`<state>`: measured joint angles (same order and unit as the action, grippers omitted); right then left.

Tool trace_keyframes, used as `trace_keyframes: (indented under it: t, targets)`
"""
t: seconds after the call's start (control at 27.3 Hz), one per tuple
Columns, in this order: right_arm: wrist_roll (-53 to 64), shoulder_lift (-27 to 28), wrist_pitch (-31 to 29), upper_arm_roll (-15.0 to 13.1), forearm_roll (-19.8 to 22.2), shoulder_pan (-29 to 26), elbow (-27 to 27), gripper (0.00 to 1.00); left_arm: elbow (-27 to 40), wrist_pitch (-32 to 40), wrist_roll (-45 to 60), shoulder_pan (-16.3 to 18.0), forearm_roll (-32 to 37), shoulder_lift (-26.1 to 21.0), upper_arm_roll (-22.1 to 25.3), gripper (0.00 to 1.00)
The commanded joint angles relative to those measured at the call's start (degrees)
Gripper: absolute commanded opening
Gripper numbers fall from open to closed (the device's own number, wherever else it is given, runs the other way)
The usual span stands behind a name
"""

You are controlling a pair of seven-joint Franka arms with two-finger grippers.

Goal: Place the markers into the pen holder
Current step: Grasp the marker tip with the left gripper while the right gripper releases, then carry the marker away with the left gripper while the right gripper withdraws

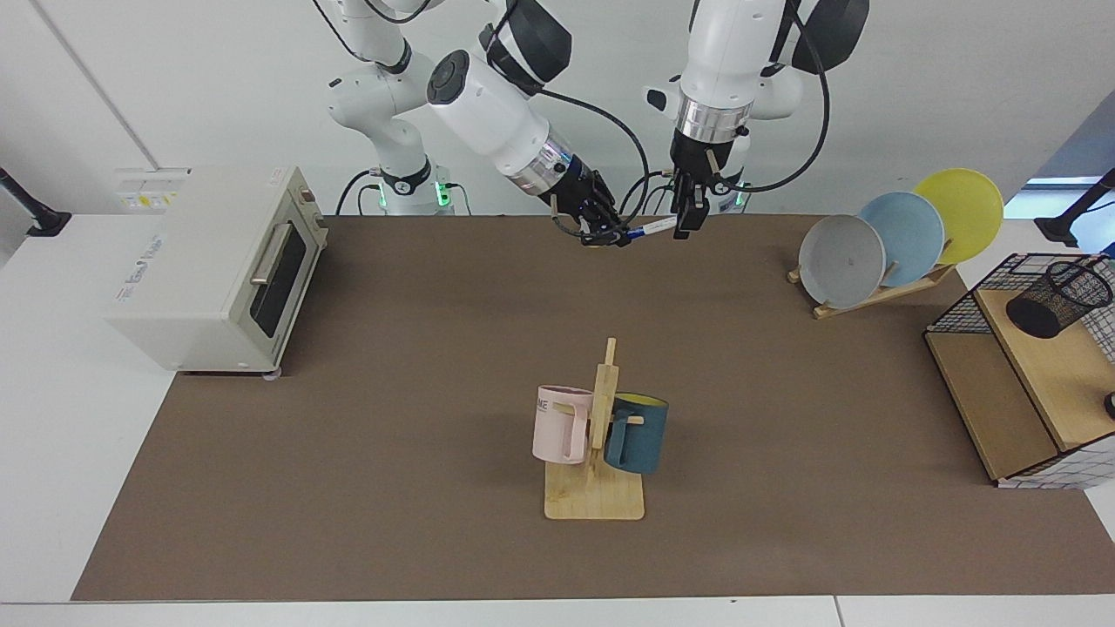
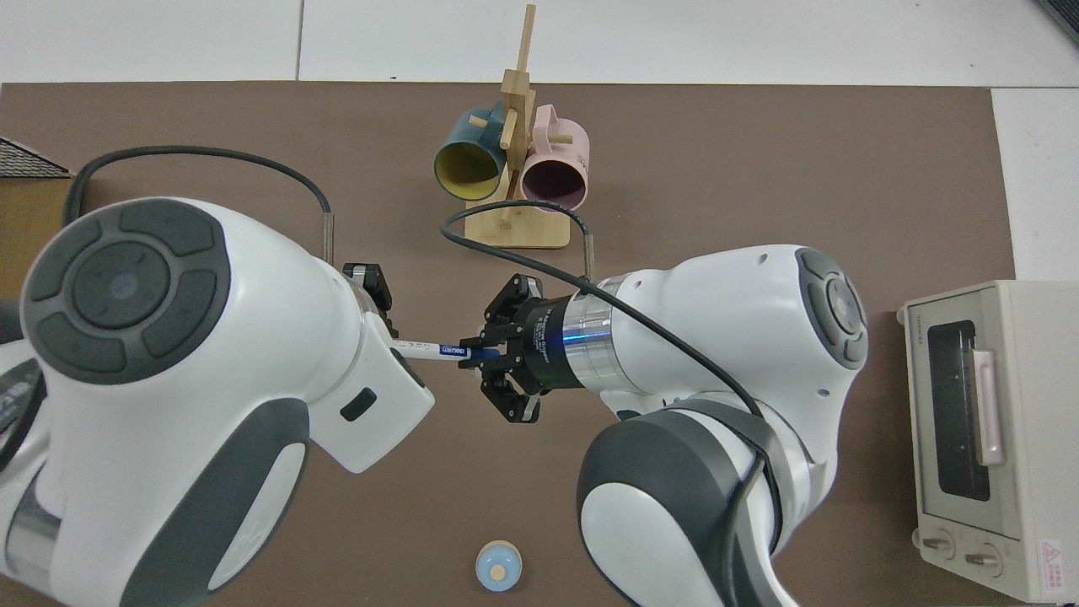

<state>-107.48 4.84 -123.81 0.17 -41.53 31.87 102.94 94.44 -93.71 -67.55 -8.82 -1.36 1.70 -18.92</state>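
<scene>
Here, upper centre, my right gripper [image 1: 610, 233] clamps the marker [image 1: 652, 229] by its capped end; its far tip reaches my left gripper [image 1: 684, 219], whose grip I cannot tell, the top view hiding it.

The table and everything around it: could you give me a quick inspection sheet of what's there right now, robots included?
Surface: brown mat over a white table.
Job's things: marker held in the air between both arms at the far edge; pen holder in the wire basket, no marker in it.
Clutter: toaster oven; pink mug and blue mug on a wooden stand; three plates in a rack; small round blue object.
Grippers: right gripper shut on the marker's capped end; left gripper at its other end.
Cables: black cable looping along each arm.
Surroundings: white wall.
</scene>
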Motion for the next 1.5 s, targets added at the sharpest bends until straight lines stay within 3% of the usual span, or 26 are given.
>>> trace_keyframes:
  t: [0.0,0.26,0.29,0.33,0.37,0.4,0.66,0.92,1.21,1.46]
  targets:
    - [-0.6,-0.4,-1.1,0.0,-1.3,-0.1,0.7,0.0,1.5,0.2,2.1,-0.8,-0.7,1.5,0.4,0.0]
    - [-0.5,-0.3,-0.8,0.0,-1.2,-0.1,0.7,0.0,1.6,2.0,2.8,-0.7,-0.5,2.0,0.7,0.0]
    - [-0.6,-0.4,-0.7,0.0,-1.2,-0.1,0.7,0.05,1.7,2.1,2.8,-0.6,-0.4,2.0,0.9,0.0]
    - [-0.5,-0.4,-0.6,-0.1,-1.1,-0.2,0.7,0.4,1.7,2.2,2.8,-0.5,-0.1,2.0,1.1,0.0]
    - [-0.3,-0.4,-0.3,-0.1,-0.8,-0.2,0.8,0.96,1.9,2.5,2.8,-0.2,0.0,2.1,1.2,0.0]
    - [0.3,-0.4,-0.2,-0.1,0.0,-0.3,0.7,0.98,1.9,2.8,2.8,-0.1,0.0,2.1,1.3,0.0]
    - [5.6,-1.0,2.4,-0.6,5.7,-0.5,0.7,1.0,2.6,3.4,2.6,-0.1,1.1,2.0,8.4,0.0]
    - [16.9,-1.7,9.2,-0.7,18.6,-2.9,0.7,1.0,2.4,4.2,2.1,-0.1,5.8,1.8,16.0,0.0]
    - [40.9,-3.4,17.5,-0.8,24.4,-10.7,0.7,1.0,2.2,3.5,-1.3,-0.1,19.0,1.5,20.3,0.0]
    - [63.0,-6.1,21.9,-0.8,30.6,-16.8,0.7,1.0,1.5,1.3,-6.9,-0.1,25.4,1.0,29.3,0.0]
